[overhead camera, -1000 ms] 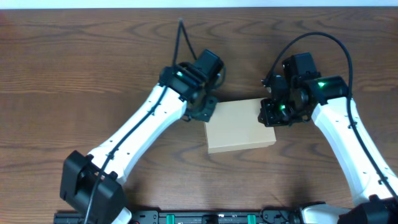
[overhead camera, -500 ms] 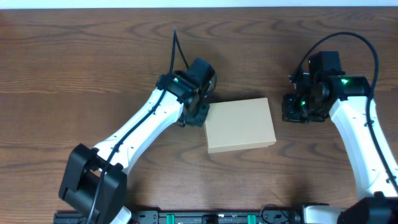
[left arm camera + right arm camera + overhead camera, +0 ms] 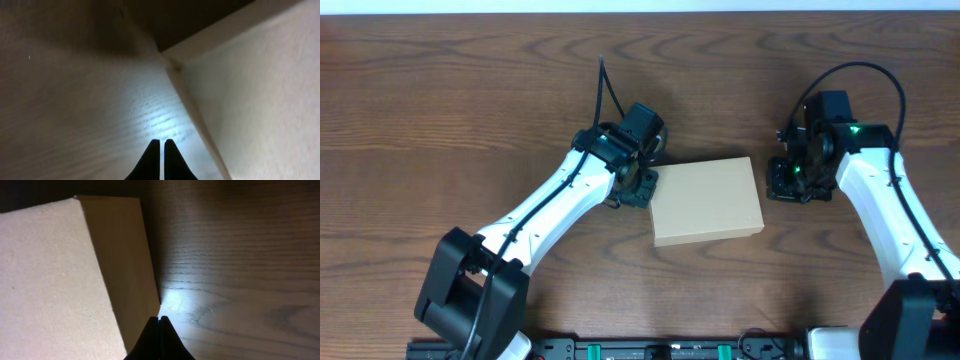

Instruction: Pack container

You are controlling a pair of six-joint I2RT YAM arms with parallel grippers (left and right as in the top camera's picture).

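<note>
The container (image 3: 706, 200) is a plain tan cardboard box lying with its lid closed at the middle of the wooden table. My left gripper (image 3: 638, 187) is shut and empty, low over the table just off the box's left edge; the left wrist view shows its fingertips (image 3: 161, 144) pressed together beside the box corner (image 3: 250, 90). My right gripper (image 3: 788, 183) is shut and empty, to the right of the box; the right wrist view shows its closed tips (image 3: 159, 320) near the box's side wall (image 3: 120, 260).
The dark wooden table (image 3: 470, 110) stretches around the box. Its far edge runs along the top of the overhead view. A black rail lies along the near edge (image 3: 650, 350).
My right gripper moved away from the box's right end to the right, then slightly back toward it. My left gripper drew close to the box's left edge.
</note>
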